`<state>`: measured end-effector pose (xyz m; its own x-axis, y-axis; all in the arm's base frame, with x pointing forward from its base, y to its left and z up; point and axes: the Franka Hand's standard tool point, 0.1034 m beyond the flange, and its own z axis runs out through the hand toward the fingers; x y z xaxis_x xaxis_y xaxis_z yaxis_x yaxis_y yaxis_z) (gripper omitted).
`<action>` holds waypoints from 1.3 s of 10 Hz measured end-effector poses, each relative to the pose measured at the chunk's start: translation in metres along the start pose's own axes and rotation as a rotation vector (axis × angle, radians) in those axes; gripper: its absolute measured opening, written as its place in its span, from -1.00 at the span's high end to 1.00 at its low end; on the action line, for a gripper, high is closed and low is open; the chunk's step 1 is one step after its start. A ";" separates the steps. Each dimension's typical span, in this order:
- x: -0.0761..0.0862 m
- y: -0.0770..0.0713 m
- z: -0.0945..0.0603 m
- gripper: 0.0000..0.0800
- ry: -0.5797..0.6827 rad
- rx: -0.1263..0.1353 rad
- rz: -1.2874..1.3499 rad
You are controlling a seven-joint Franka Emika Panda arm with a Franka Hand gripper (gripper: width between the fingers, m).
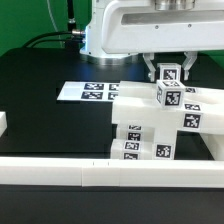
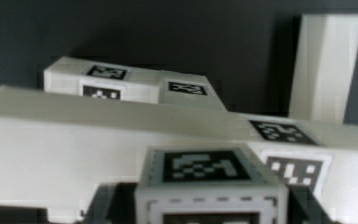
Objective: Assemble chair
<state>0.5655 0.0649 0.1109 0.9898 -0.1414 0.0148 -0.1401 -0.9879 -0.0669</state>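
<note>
Firmly the claw (image 1: 169, 72) clamps a chunky, square white post (image 1: 169, 88).

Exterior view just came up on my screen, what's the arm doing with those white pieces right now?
The arm's end effector is shut on a small tagged square post, held upright at the chair assembly. Whether the post is seated yet cannot be told. Chunky tagged white pieces sit bunched together below and beside it. The marker board lies flat on the black table, and a white border rail runs along the front.

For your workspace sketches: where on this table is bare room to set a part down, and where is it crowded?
Free: black table between the marker board and front border rail. Crowded: exterior view's right, where chair pieces cluster under the gripper, shut on a tagged post.
</note>
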 end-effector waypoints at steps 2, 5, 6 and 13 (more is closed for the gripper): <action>0.000 -0.002 0.000 0.34 0.002 0.013 0.129; 0.000 -0.003 0.000 0.34 -0.001 0.017 0.353; 0.000 -0.003 0.000 0.34 -0.002 0.017 0.410; 0.001 0.000 0.001 0.33 -0.031 0.080 0.968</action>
<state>0.5663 0.0652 0.1097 0.4476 -0.8876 -0.1088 -0.8931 -0.4377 -0.1035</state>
